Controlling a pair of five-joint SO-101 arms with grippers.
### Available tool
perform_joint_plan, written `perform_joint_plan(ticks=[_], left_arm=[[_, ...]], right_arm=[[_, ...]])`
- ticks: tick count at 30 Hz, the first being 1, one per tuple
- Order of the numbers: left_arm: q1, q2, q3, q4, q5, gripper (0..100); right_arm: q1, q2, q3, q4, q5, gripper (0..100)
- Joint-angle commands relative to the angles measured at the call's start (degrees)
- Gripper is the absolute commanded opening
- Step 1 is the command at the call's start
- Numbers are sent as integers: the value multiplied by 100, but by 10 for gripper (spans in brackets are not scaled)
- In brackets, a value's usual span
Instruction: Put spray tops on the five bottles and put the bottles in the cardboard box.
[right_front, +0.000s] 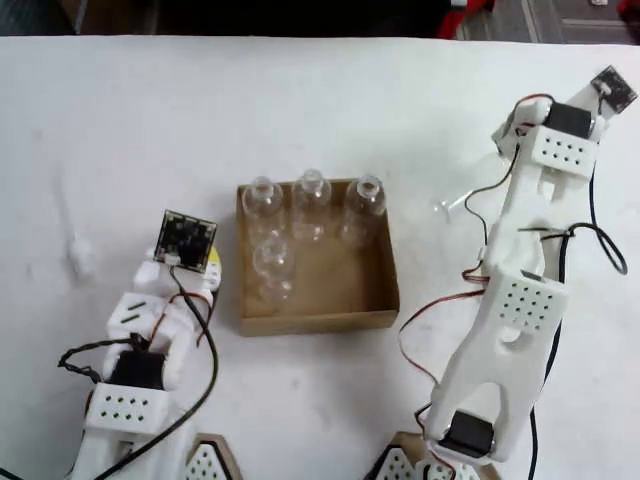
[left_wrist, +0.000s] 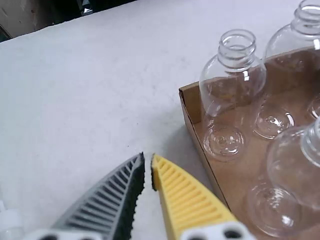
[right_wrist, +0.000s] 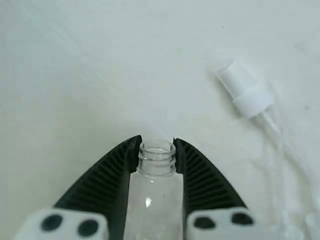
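Nearest the arms' bases, the left hand (left_wrist: 148, 161), one grey ribbed finger and one yellow, is closed with its tips almost meeting and nothing between them. It hangs over the white bench (right_front: 300, 100), just beside the left wall of the shallow brown cardboard box (right_front: 320, 322).

Inside the cardboard box stand four clear plastic bottles (right_front: 272, 265), all upright with open threaded necks and no tops. One stands alone toward the box's left side, closer to the arms. The other three stand in a row against the box's far wall.

Left of the box, well apart from it, a small white plastic spray top (right_front: 80, 255) lies on the bench.

Right of the box, the white right arm (right_front: 520, 300) stretches away toward the far right part of the bench. The right hand (right_wrist: 156, 145), with black ribbed fingers, is clamped on the neck of a fifth clear bottle (right_wrist: 152, 200), whose mouth is open and uncapped. Beyond that bottle's mouth, apart from it, a second white spray top (right_wrist: 245, 90) lies on its side on the bench, with its thin dip tube trailing away; the high view places it to the right of the box.
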Motion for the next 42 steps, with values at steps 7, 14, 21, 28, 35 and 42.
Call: perform_joint_plan(ticks=[7,14,21,28,35,42], left_arm=[[84,31,-35,-149,-53,32],[136,13,-35,-141,-44,35],[119,13,-35,-132,-53,35],[127,13,-35,-132,-53,35],[127,13,-35,-132,-53,35],[136,13,-26,-141,-53,35]], right_arm=[[-92,-2668,-273,778,651,16],[-778,-4549,-141,1226,1582,16],[-1244,-5851,1380,1209,1732,16],[-2431,-7705,3086,769,1785,17],[-2976,-9235,5820,-848,1793,18],[-2932,-10686,8668,-2985,1793,16]])
